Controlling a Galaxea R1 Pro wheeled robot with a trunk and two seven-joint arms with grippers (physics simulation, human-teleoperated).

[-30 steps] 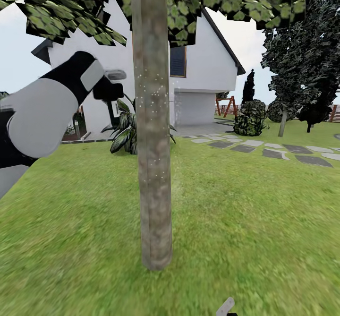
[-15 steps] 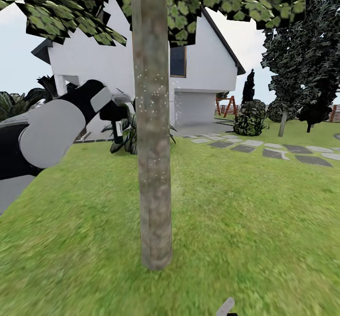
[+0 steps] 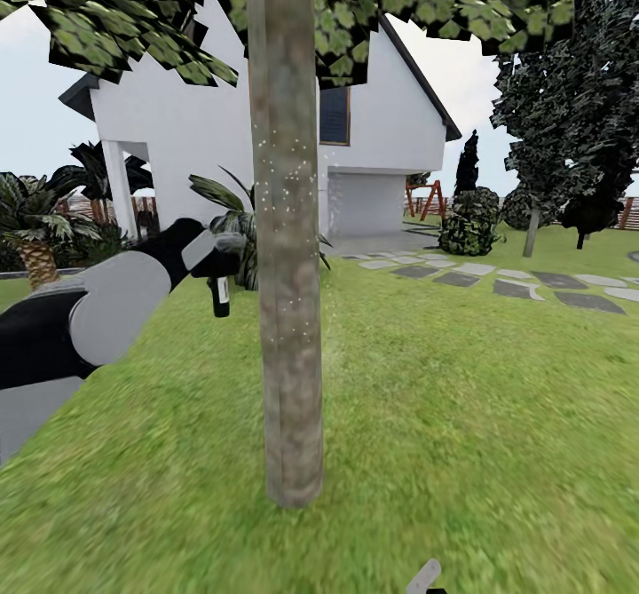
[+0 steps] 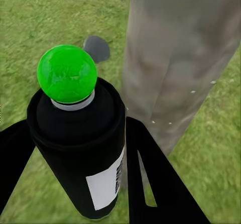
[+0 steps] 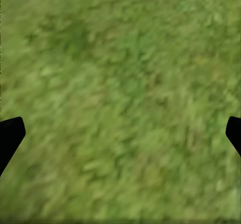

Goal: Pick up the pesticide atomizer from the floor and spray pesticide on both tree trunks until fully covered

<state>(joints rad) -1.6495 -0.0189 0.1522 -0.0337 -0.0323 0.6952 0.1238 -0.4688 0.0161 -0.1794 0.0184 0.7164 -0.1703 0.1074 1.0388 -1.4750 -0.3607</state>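
The tree trunk, mottled grey-brown, stands straight up the middle of the head view, with white specks on its bark at about gripper height. My left gripper sits just left of the trunk, shut on the pesticide atomizer. In the left wrist view the atomizer is a black can with a white label and a green ball on top, clamped between the two black fingers, and the trunk is close beyond it. My right gripper is open over bare grass.
Lawn spreads all around the trunk. A leafy shrub and palms stand behind at left, before a white house. Stepping stones, bushes and another tree with a thin trunk lie at far right.
My left arm has come down beside the trunk with the atomizer, from about window height to lower on the trunk. The palms behind it now show. The camera has not moved.
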